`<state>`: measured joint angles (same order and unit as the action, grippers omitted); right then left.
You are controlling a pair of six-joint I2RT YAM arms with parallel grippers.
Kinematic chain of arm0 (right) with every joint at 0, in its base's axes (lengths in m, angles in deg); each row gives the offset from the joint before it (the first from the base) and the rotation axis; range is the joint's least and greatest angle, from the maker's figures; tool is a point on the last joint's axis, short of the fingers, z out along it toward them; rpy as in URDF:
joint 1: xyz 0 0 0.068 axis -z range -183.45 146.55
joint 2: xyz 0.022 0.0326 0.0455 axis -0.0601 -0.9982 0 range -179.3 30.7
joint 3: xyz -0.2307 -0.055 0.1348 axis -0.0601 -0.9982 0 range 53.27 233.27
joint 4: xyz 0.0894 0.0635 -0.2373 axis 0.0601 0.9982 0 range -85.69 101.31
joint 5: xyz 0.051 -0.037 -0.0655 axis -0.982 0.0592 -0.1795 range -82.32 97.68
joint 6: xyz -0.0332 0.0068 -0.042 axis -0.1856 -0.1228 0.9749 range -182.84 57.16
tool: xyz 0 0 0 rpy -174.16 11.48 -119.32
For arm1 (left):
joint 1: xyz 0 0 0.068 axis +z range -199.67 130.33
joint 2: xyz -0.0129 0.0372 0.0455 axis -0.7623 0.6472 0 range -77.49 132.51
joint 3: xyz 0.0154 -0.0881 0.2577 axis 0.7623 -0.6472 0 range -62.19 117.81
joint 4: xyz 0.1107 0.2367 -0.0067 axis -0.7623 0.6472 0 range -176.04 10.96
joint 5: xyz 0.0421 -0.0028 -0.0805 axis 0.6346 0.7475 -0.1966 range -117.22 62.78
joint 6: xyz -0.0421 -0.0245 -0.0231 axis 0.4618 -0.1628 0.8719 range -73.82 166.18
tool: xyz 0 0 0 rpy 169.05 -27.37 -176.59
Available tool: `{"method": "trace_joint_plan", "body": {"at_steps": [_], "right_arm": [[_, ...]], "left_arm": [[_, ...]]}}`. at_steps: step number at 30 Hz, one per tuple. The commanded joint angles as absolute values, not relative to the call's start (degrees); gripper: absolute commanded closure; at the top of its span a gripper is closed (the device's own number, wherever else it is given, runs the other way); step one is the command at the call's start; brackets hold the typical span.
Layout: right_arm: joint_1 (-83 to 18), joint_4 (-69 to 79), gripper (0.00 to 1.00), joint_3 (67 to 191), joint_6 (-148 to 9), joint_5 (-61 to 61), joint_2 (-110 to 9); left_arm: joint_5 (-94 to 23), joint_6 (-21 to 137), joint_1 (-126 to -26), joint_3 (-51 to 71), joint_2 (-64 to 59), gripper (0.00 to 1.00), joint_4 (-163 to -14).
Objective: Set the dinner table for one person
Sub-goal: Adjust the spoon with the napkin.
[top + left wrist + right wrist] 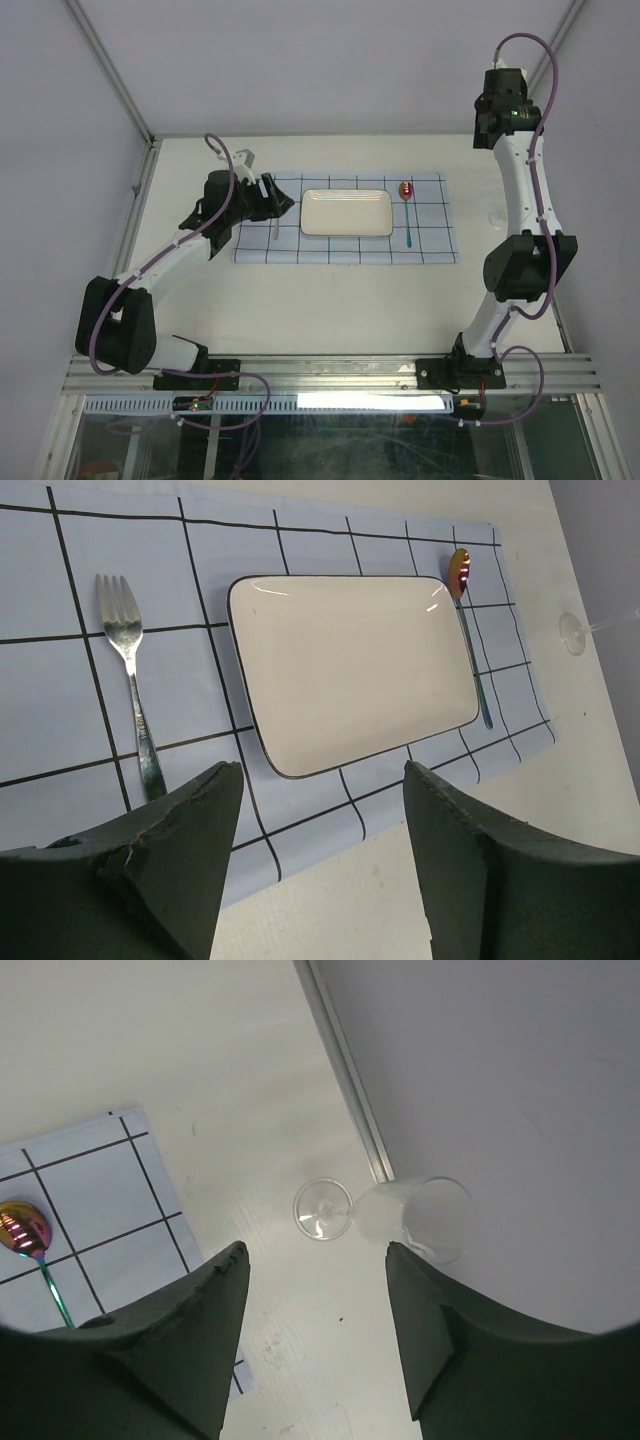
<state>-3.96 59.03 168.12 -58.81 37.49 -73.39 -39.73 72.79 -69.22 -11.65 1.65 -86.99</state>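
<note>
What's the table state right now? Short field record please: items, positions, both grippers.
table: cream top, blue grid cloth laid on it
plate: white, rectangular, centre of cloth
fork: on cloth, left of plate
spoon: on cloth, right of plate
glass: clear, on bare table right of cloth; upright
left gripper: open, empty, over cloth near fork
right gripper: open, empty, above glass

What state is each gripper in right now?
Left gripper: open, holding nothing.
Right gripper: open, holding nothing.
</note>
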Motion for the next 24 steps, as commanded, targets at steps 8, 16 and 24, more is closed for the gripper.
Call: {"method": "trace_joint_plan", "body": {"at_steps": [8,16,24], "right_arm": [[-0.06,58.85,0.40,169.63,-56.70,39.54,-69.65],[4.31,59.49,0.40,166.73,-59.34,37.55,-65.89],[8.40,56.95,0.40,161.16,-61.49,30.51,-63.29]], "left_arm": [[-42.36,73.62,-69.46,-13.47,1.95,0.33,-93.68],[-43.40,73.66,-68.71,-14.20,2.44,0.33,-94.61],[-44.18,73.91,-68.23,-15.83,1.34,0.33,-95.45]]}}
